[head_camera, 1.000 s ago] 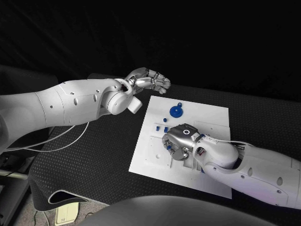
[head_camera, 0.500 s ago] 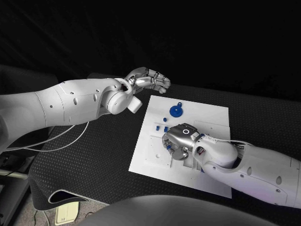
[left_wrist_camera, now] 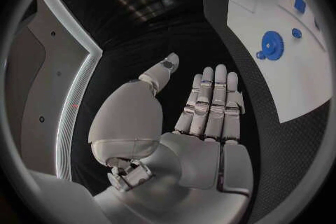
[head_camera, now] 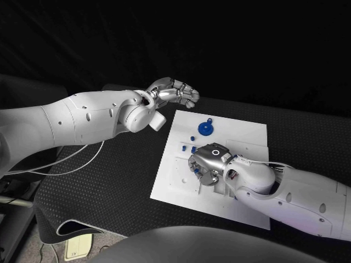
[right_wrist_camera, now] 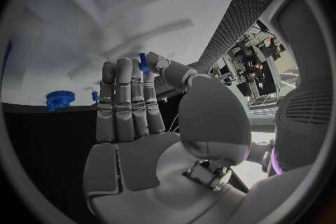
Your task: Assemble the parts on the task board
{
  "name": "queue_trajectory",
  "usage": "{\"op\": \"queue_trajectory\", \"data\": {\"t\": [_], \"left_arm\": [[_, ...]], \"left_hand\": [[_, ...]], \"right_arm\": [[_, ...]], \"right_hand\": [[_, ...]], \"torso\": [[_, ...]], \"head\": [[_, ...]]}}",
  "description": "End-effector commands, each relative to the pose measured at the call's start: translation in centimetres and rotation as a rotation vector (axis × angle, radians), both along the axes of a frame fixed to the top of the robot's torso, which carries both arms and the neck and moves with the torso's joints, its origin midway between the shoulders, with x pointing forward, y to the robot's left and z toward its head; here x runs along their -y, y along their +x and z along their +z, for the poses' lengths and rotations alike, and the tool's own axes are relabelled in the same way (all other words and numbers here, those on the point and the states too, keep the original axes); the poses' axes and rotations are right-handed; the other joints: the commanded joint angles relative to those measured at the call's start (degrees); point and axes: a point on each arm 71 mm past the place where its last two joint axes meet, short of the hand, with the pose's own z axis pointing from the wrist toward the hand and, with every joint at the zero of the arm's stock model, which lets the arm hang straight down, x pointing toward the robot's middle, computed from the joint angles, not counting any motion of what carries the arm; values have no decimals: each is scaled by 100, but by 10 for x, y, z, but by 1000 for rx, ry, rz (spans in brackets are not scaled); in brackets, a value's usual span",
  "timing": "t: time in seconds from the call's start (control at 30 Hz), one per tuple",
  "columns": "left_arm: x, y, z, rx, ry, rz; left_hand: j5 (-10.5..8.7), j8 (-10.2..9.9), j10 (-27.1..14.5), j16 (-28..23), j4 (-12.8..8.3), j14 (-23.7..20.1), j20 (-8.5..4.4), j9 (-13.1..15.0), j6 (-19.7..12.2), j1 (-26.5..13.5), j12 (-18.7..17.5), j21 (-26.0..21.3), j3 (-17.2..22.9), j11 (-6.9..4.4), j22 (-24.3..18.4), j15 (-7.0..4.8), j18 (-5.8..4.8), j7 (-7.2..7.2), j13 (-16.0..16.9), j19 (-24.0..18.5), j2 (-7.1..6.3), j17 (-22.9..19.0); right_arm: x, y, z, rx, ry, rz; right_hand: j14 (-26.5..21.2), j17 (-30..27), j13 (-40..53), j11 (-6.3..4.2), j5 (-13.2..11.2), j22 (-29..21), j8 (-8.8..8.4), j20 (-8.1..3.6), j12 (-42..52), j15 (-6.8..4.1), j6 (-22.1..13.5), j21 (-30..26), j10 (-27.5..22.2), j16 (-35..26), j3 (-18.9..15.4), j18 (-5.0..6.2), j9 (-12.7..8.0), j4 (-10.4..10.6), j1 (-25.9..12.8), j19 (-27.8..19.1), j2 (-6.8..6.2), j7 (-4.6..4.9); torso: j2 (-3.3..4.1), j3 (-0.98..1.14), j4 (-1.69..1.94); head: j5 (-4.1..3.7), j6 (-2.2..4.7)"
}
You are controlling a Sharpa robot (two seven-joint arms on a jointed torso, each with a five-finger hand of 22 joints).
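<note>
The black counter point(head_camera: 104, 186) carries the white task board point(head_camera: 247, 137) at its middle, and every place below is given from that board. The left robot hand point(head_camera: 175, 93) hangs off the board's far-left corner, over bare counter; its wrist view shows the fingers point(left_wrist_camera: 210, 101) straight and side by side with the thumb apart, and nothing in the palm. The right robot hand point(head_camera: 209, 163) sits low over the board's middle, back of the hand upward. In its wrist view a small blue part point(right_wrist_camera: 143, 61) is pinched between the thumb tip and a fingertip, while the other fingers point(right_wrist_camera: 115, 101) stand straight. A round blue gear point(head_camera: 205, 130) lies flat on the board's far half, just beyond the right robot hand. Three small blue pegs point(head_camera: 188, 148) stand near the board's left edge, just beside that hand.
</note>
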Motion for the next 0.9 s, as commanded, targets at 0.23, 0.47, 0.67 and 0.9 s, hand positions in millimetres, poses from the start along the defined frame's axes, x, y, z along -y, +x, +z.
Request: {"op": "queue_trajectory", "data": {"t": [0.23,0.47,0.67,0.9], "left_arm": [[4,-1,1,0,-14,-18],[4,-1,1,-1,-14,-19],[3,-1,1,-2,-13,-17],[2,-1,1,-3,-11,-15]], "left_hand": [[13,34,37,-15,42,15,4,-8,-23,54,-3,-32,5,5,8,-15,52,24,-11,49,-11,9],[13,35,37,-15,43,14,4,-9,-24,54,-3,-36,4,5,10,-15,52,25,-13,50,-12,10],[13,35,37,-16,44,14,4,-10,-24,54,-3,-38,3,5,11,-15,52,25,-14,51,-12,11],[12,36,37,-17,45,14,5,-11,-24,51,-3,-40,1,6,12,-14,51,26,-16,51,-15,12]], "right_arm": [[-6,-3,-2,-12,-32,18],[-8,-3,-3,-12,-46,16],[-1,0,-6,-36,-59,5],[1,1,-5,-62,-23,-8]], "right_hand": [[0,11,5,9,13,117,-18,15,11,-30,22,31,24,-28,21,78,11,-22,25,20,64,5],[-2,15,10,11,14,117,-24,17,6,-28,18,30,19,-34,15,78,15,-24,20,15,72,7],[-89,25,8,60,20,116,-85,55,-80,20,-34,-14,-83,-115,22,76,13,-24,-15,-97,47,34],[-486,-104,-176,318,142,101,-386,176,-402,257,-498,-249,-636,-447,39,-1,-109,-1,-159,-536,-169,251]], "torso": [[-3,-2,0],[-5,0,0],[-8,6,-3],[-6,7,-10]], "head": [[-1,-25],[-10,-29],[-11,-8],[-5,3]]}}
